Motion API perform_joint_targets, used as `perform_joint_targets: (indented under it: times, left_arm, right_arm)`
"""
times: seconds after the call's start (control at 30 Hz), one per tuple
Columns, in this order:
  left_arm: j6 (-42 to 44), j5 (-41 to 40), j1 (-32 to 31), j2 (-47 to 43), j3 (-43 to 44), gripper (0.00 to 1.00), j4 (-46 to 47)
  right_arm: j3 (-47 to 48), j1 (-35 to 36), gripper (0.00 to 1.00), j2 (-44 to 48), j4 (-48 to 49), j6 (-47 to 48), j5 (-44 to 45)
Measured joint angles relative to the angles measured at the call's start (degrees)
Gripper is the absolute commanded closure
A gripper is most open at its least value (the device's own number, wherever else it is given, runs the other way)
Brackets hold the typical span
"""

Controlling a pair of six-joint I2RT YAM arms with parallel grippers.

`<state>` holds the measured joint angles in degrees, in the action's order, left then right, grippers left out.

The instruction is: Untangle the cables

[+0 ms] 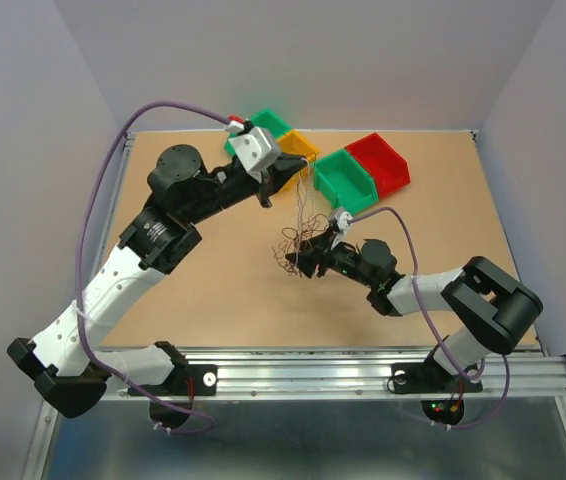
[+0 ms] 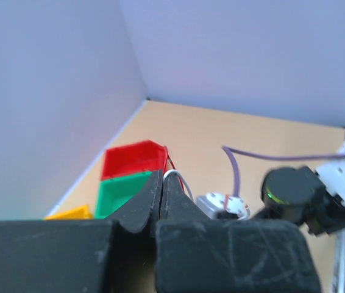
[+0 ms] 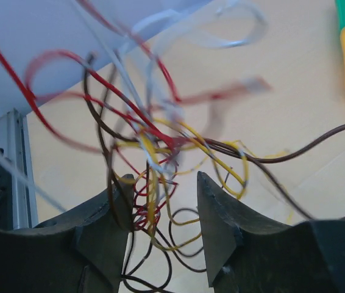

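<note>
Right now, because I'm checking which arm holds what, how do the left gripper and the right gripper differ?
The left gripper is shut, pinching strands of the cables. The right gripper is open, with a finger on either side of the tangle. The left gripper looks held high, with strands hanging from it, while the right gripper sits low at the tangle. Both have black fingers and are working on the same tangle.

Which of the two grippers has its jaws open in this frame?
The right gripper: its fingers stand apart with the cables tangled between them, whereas the left gripper is pinched shut on a white strand.
</note>
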<state>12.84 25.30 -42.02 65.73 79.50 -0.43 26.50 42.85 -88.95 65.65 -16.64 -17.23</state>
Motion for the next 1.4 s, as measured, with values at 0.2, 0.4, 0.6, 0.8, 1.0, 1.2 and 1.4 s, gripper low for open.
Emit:
perform_joint_targets:
  times: [0.2,0.4,0.6,0.8,1.0,1.2,1.4]
  left_arm:
    - [-0.92,-13.92,0.00,-0.31,6.21,1.00,0.72]
    - [1.40,-32.50,-0.02,-3.30,7.17,1.00,2.21]
    - [6.21,-46.05,-0.02,-8.83,5.90,1.00,8.70]
    - [14.51,-57.46,0.00,-14.36,-0.57,1.00,19.47]
    - [16.44,-58.36,0.00,-15.72,-1.29,1.00,21.86]
    - [12.57,-48.68,0.00,-14.75,-1.29,1.00,15.41]
    - [6.29,-33.00,0.00,-12.39,-3.48,1.00,8.96]
  right_arm:
    - [-0.04,0.00,0.45,0.79,-1.92,1.29,2.32]
    - [-0.44,0.00,0.45,2.47,-3.54,2.38,4.13]
    - [-1.88,0.02,0.45,5.22,-5.35,3.39,7.17]
    - [-1.99,0.04,0.45,6.67,-9.44,3.32,13.84]
    - [-3.17,0.04,0.45,10.16,-12.63,2.27,21.90]
    - [-5.42,0.04,0.29,13.16,-13.60,2.32,23.85]
    - [-5.99,0.04,0.15,15.15,-13.92,4.81,14.97]
